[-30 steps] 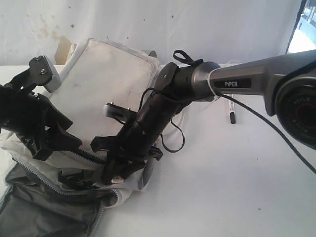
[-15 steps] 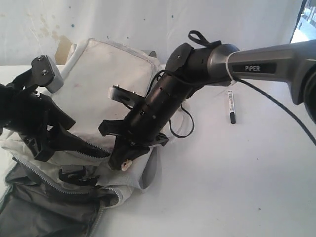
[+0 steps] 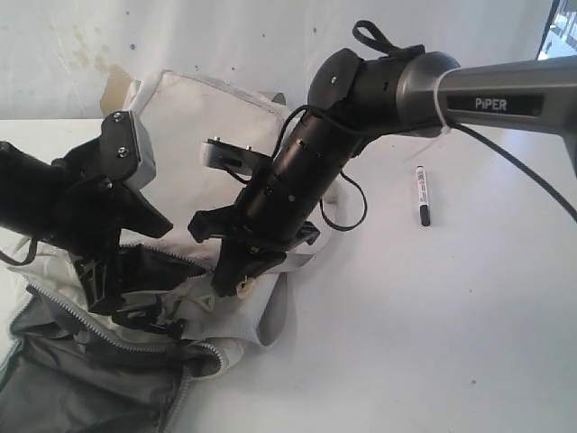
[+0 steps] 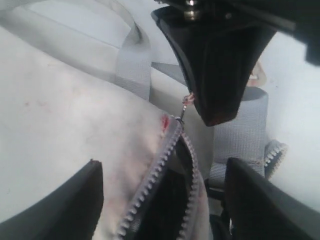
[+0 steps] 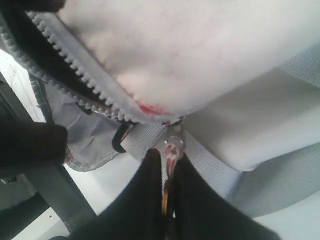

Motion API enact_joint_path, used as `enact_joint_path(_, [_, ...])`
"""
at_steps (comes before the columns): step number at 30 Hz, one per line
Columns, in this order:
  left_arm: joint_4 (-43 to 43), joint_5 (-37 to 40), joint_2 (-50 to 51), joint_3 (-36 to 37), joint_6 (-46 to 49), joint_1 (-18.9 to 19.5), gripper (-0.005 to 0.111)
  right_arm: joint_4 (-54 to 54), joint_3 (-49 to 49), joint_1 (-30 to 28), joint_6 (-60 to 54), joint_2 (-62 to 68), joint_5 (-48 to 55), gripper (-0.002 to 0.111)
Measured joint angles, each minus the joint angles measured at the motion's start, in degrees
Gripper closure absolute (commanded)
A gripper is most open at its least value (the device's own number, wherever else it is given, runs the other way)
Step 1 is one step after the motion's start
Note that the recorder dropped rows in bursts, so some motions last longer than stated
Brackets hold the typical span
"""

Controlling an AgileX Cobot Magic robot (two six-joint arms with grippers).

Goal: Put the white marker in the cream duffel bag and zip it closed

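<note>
On table (image 3: 433, 316) | white marker (image 3: 422, 196) flat, long axis near-far | right hand (image 5: 167, 155) pinches zipper pull (image 5: 172, 142) | left hand (image 4: 162, 170) spread

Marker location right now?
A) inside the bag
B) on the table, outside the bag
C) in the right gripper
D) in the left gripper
B: the white marker lies on the table, apart from the cream duffel bag; the right gripper pinches only the zipper pull.

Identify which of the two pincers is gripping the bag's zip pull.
The right pincer: its jaws are shut on the zip pull of the cream duffel bag, while the left pincer stands open, holding nothing.
</note>
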Motion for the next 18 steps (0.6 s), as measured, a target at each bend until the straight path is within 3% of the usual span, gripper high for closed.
enact_joint_path(8, [0.9, -1.1, 3.2, 0.0, 0.2, -1.4, 0.032, -0.1, -0.6, 0.0, 0.3, -0.8, -1.2, 0.108])
enact_joint_path(11, [1.5, -2.8, 3.5, 0.0, 0.2, -1.5, 0.038, -0.1, -1.4, 0.0, 0.6, -0.9, -1.2, 0.108])
enact_joint_path(14, [1.6, -4.7, 3.5, 0.0, 0.2, -1.5, 0.058, -0.1, -1.6, 0.0, 0.7, -0.9, -1.2, 0.108])
enact_joint_path(18, [1.6, -5.0, 3.5, 0.0, -0.3, -1.5, 0.096, -0.3, -1.7, 0.0, 0.9, -1.3, -1.5, 0.108])
